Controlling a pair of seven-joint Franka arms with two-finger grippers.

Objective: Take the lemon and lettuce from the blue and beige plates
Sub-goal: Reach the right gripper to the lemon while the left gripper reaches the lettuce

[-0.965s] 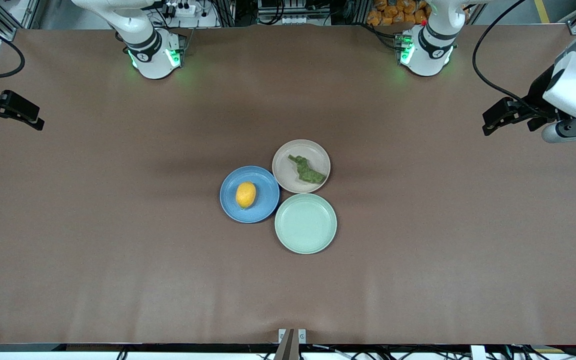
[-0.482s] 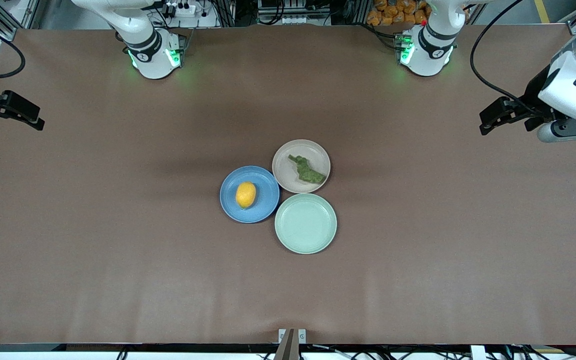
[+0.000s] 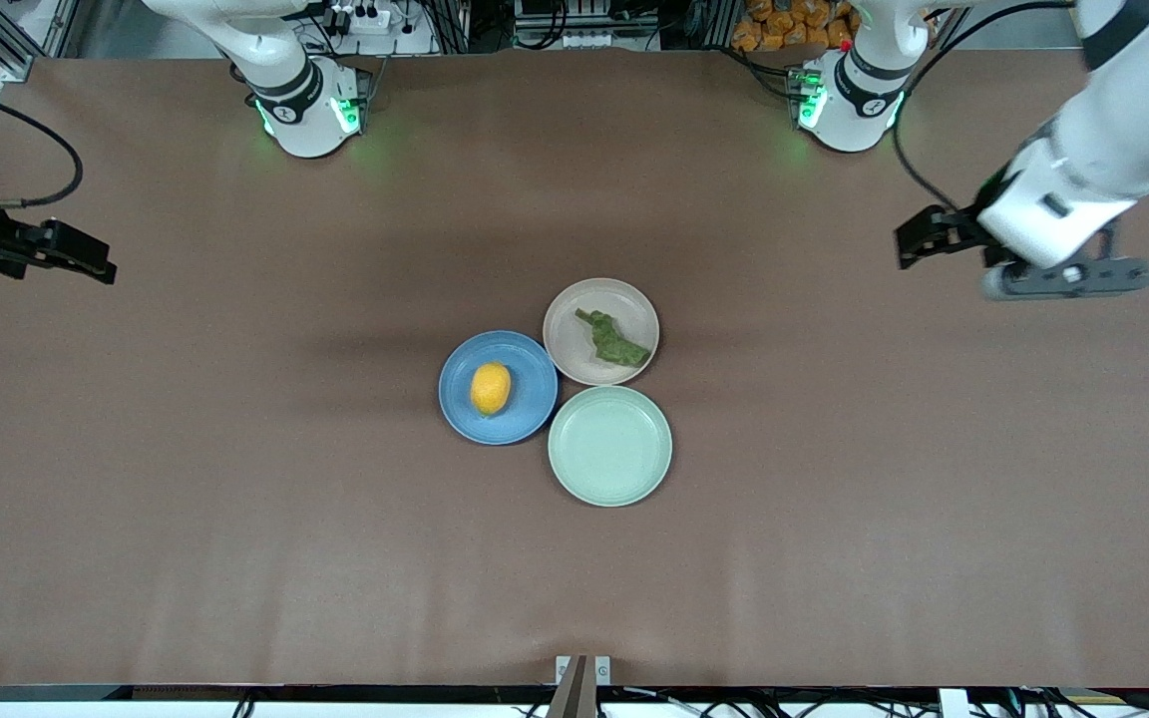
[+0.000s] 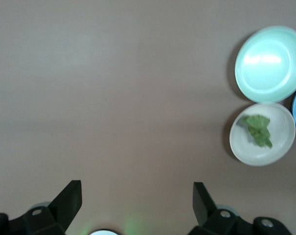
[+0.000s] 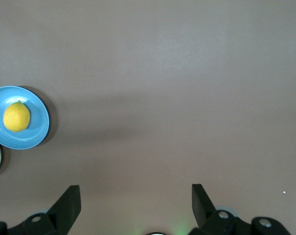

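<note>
The yellow-orange lemon (image 3: 491,388) (image 5: 16,116) lies on the blue plate (image 3: 527,401) (image 5: 38,130) at the middle of the table. A green piece of lettuce (image 3: 613,339) (image 4: 258,129) lies on the beige plate (image 3: 571,349) (image 4: 281,148), which touches the blue one. My left gripper (image 3: 912,247) (image 4: 137,201) hangs open over bare table toward the left arm's end, well away from the plates. Over the right arm's end of the table, my right gripper (image 3: 96,265) (image 5: 135,201) also stands open and holds nothing.
A pale mint-green plate (image 3: 609,446) (image 4: 269,63) with nothing on it sits beside the other two, nearer to the front camera. Both arm bases (image 3: 307,110) (image 3: 849,100) stand at the table's back edge. Brown tabletop stretches wide around the plates.
Both grippers have moved in from the table's ends toward the plates, the left one farther than the right. Fingers stay open; lemon, lettuce and plates have not moved.
</note>
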